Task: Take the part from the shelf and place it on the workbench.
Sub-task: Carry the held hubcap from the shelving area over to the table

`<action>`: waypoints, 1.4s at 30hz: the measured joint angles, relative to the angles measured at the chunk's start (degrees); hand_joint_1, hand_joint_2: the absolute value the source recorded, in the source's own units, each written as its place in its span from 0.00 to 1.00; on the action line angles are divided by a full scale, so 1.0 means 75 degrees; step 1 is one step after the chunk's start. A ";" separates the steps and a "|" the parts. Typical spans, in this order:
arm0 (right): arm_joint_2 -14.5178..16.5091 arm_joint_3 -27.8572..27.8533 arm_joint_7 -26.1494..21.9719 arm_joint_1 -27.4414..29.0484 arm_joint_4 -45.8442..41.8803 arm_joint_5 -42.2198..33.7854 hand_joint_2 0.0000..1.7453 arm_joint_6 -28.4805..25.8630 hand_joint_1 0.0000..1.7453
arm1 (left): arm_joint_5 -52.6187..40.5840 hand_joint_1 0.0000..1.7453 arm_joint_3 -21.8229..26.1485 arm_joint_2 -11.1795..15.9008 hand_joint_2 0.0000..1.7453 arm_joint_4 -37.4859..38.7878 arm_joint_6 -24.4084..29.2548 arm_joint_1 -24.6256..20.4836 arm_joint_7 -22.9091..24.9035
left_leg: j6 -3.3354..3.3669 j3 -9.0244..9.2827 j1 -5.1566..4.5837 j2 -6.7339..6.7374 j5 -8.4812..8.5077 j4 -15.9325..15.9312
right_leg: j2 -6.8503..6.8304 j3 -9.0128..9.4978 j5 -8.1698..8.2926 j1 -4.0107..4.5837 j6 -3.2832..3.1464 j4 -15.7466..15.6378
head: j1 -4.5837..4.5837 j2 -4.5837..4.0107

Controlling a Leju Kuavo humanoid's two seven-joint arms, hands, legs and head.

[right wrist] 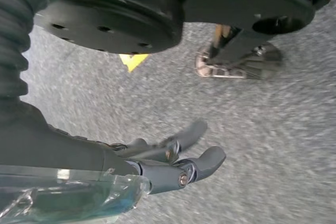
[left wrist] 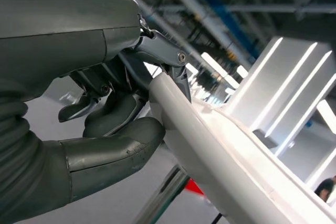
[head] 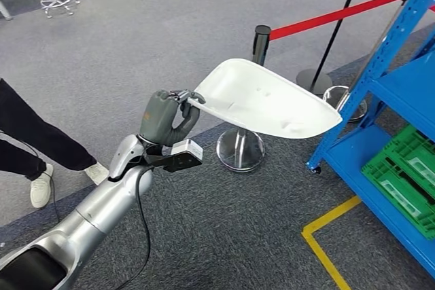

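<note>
Fingers (head: 181, 96) of the left hand (head: 163, 119), head view: closed over the near rim of the white part (head: 266, 100), thumb under, fingers on top. Part: broad shallow shell, held in the air, long axis running away from the hand toward the blue shelf (head: 405, 93), far tip just short of the shelf's upright. Left hand is the one carrying it. Below the part: grey carpet (head: 153, 25), a chrome stanchion base (head: 240, 149); beyond the part, a red barrier belt (head: 333, 15) leading to the shelf. Green crate (head: 405, 174) on the shelf's lower level. Yellow floor tape (head: 328, 225) beside the shelf foot. A person's legs (head: 30, 147) well apart from the shelf.

Left wrist view: thumb (left wrist: 111, 150) pressed beneath the part (left wrist: 222, 156), a finger (left wrist: 166, 51) hooked over its rim; ceiling strip lights behind.

Right wrist view: right hand (right wrist: 174, 161) hanging over carpet, fingers extended and apart, apparently holding nothing; picture is blurred. Workbench: location cannot be told.
</note>
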 joint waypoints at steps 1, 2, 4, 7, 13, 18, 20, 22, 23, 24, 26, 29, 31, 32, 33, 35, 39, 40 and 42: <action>0.0000 0.0001 0.0013 -0.0015 0.0000 -0.0005 1.00 -0.0004 0.00 | 0.0071 1.00 0.0000 0.0004 1.00 -0.0001 -0.0144 0.0013 0.0017 | -0.0005 0.0002 0.0006 -0.0109 0.0002 0.0007 | 0.0017 0.0026 0.0155 -0.0007 0.0001 -0.0112 | 0.0002 0.0000; 0.0000 0.0001 0.0025 -0.0017 0.0000 -0.0009 1.00 -0.0008 0.00 | 0.0128 1.00 0.0000 0.0008 1.00 -0.0004 -0.0262 0.0020 0.0029 | -0.0021 0.0004 0.0018 -0.0224 0.0001 0.0021 | 0.0066 0.0189 0.0428 -0.0024 0.0003 -0.0504 | 0.0004 0.0000; 0.0001 0.0001 0.0035 0.0017 0.0000 -0.0020 1.00 -0.0014 0.00 | 0.0215 1.00 0.0001 0.0018 1.00 -0.0018 -0.0413 0.0016 0.0031 | -0.0089 -0.0025 0.0033 -0.0441 -0.0010 0.0081 | 0.0371 0.0635 0.0891 -0.0094 0.0017 -0.1517 | 0.0017 0.0000; 0.0002 -0.0001 0.0043 0.0036 -0.0001 -0.0030 1.00 -0.0016 0.00 | 0.0266 1.00 0.0001 0.0062 1.00 -0.0040 -0.0563 0.0004 0.0026 | -0.0247 -0.0131 0.0059 -0.0673 0.0045 0.0116 | 0.0589 0.0878 0.0982 -0.0105 -0.0051 -0.2038 | 0.0019 0.0001; 0.0004 -0.0009 0.0043 0.0050 -0.0003 -0.0049 1.00 -0.0012 0.00 | 0.0257 1.00 -0.0023 0.0216 1.00 -0.0052 -0.0855 -0.0041 0.0023 | -0.0431 -0.0822 0.0053 0.0052 -0.0634 0.1383 | 0.0107 0.0893 0.1070 -0.0049 -0.0341 -0.2118 | -0.0083 0.0000; 0.0004 -0.0019 0.0044 0.0061 -0.0002 -0.0046 1.00 -0.0011 0.00 | 0.0182 1.00 -0.0066 0.0275 1.00 -0.0061 -0.0859 -0.0010 0.0037 | -0.0406 -0.0790 0.0041 0.0290 -0.0388 0.1456 | -0.0388 0.0916 0.1033 -0.0010 -0.0347 -0.2117 | -0.0085 0.0000; 0.0005 -0.0021 0.0045 0.0065 -0.0002 -0.0045 1.00 -0.0011 0.00 | 0.0177 1.00 -0.0066 0.0288 1.00 -0.0088 -0.0857 -0.0036 0.0040 | -0.0338 -0.0231 -0.0024 0.0699 -0.0083 0.0497 | -0.0531 0.0945 0.0991 0.0032 -0.0292 -0.2106 | -0.0092 0.0001; 0.0005 -0.0023 0.0047 0.0068 -0.0002 -0.0044 1.00 -0.0011 0.00 | 0.0173 1.00 -0.0067 0.0297 1.00 -0.0114 -0.0856 -0.0061 0.0050 | -0.0260 -0.0033 -0.0086 0.0867 -0.0060 0.0108 | -0.0691 0.0982 0.0948 0.0079 -0.0221 -0.2116 | -0.0087 0.0001; 0.0005 -0.0024 0.0049 0.0064 -0.0003 -0.0043 1.00 -0.0011 0.00 | 0.0168 1.00 -0.0068 0.0310 1.00 -0.0119 -0.0855 -0.0065 0.0056 | -0.0214 -0.0036 -0.0091 0.0756 -0.0061 0.0075 | -0.0789 0.1013 0.0930 0.0084 -0.0183 -0.2134 | -0.0085 0.0001; 0.0006 -0.0026 0.0050 0.0058 -0.0003 -0.0043 1.00 -0.0010 0.00 | 0.0163 1.00 -0.0067 0.0327 1.00 -0.0128 -0.0855 -0.0061 0.0059 | -0.0176 -0.0025 -0.0076 0.0654 -0.0049 0.0050 | -0.0837 0.1042 0.0900 0.0073 -0.0139 -0.2142 | -0.0080 0.0001; 0.0006 -0.0030 0.0049 0.0050 -0.0002 -0.0043 1.00 -0.0009 0.00 | 0.0155 1.00 -0.0065 0.0351 1.00 -0.0151 -0.0855 -0.0072 0.0064 | -0.0095 0.0012 -0.0027 0.0453 -0.0028 0.0009 | -0.0600 0.0961 0.0689 0.0046 -0.0060 -0.1855 | -0.0059 0.0001; 0.0006 -0.0033 0.0038 0.0035 -0.0001 -0.0055 1.00 -0.0004 0.00 | 0.0154 1.00 -0.0074 0.0332 1.00 -0.0173 -0.0856 -0.0075 0.0070 | -0.0027 0.0025 0.0005 0.0162 -0.0020 0.0001 | -0.0077 0.0253 0.0058 0.0032 -0.0012 -0.0414 | 0.0011 0.0000; 0.0006 -0.0034 0.0031 -0.0004 -0.0002 -0.0058 1.00 0.0001 0.00 | 0.0152 1.00 -0.0084 0.0334 1.00 -0.0173 -0.0857 -0.0049 0.0073 | -0.0024 0.0028 0.0006 -0.0050 -0.0021 0.0007 | -0.0002 -0.0048 0.0044 0.0030 -0.0005 0.0042 | 0.0028 0.0000; 0.0006 -0.0034 0.0036 -0.0019 -0.0003 -0.0054 1.00 0.0000 0.00 | 0.0152 1.00 -0.0088 0.0336 1.00 -0.0173 -0.0858 -0.0042 0.0074 | -0.0029 0.0032 0.0012 -0.0161 -0.0021 0.0015 | 0.0023 0.0006 0.0251 0.0023 -0.0009 -0.0160 | 0.0031 0.0000; 0.0006 -0.0034 0.0041 -0.0017 -0.0003 -0.0052 1.00 0.0000 0.00 | 0.0152 1.00 -0.0091 0.0335 1.00 -0.0174 -0.0858 -0.0041 0.0076 | -0.0045 0.0035 0.0024 -0.0277 -0.0025 0.0028 | 0.0085 0.0183 0.0551 0.0007 -0.0009 -0.0608 | 0.0034 0.0000; 0.0009 -0.0034 0.0049 0.0006 -0.0001 -0.0050 1.00 -0.0001 0.00 | 0.0152 1.00 -0.0093 0.0334 1.00 -0.0174 -0.0858 -0.0046 0.0079 | -0.0114 0.0009 0.0038 -0.0492 -0.0039 0.0084 | 0.0407 0.0615 0.0974 -0.0057 -0.0011 -0.1589 | 0.0043 0.0000; 0.0021 -0.0036 0.0054 0.0014 0.0000 -0.0047 1.00 -0.0001 0.00 | 0.0124 1.00 -0.0097 0.0373 1.00 -0.0176 -0.0846 -0.0021 0.0102 | -0.0300 -0.0102 0.0075 -0.0774 0.0019 0.0088 | 0.0498 0.0831 0.1054 -0.0067 -0.0160 -0.2043 | 0.0045 0.0001; 0.0022 -0.0039 0.0054 0.0010 -0.0001 -0.0047 1.00 -0.0002 0.00 | 0.0105 1.00 -0.0098 0.0393 1.00 -0.0176 -0.0839 -0.0011 0.0125 | -0.0333 -0.0127 0.0070 -0.0697 -0.0014 0.0118 | 0.0427 0.0841 0.1070 -0.0065 -0.0215 -0.2060 | 0.0036 0.0001; 0.0023 -0.0042 0.0054 0.0015 -0.0002 -0.0045 1.00 -0.0009 0.00 | 0.0058 1.00 -0.0100 0.0409 1.00 -0.0177 -0.0828 -0.0020 0.0187 | -0.0380 -0.0350 0.0046 -0.0320 -0.0301 0.0560 | 0.0263 0.0859 0.1099 -0.0066 -0.0312 -0.2107 | 0.0000 0.0000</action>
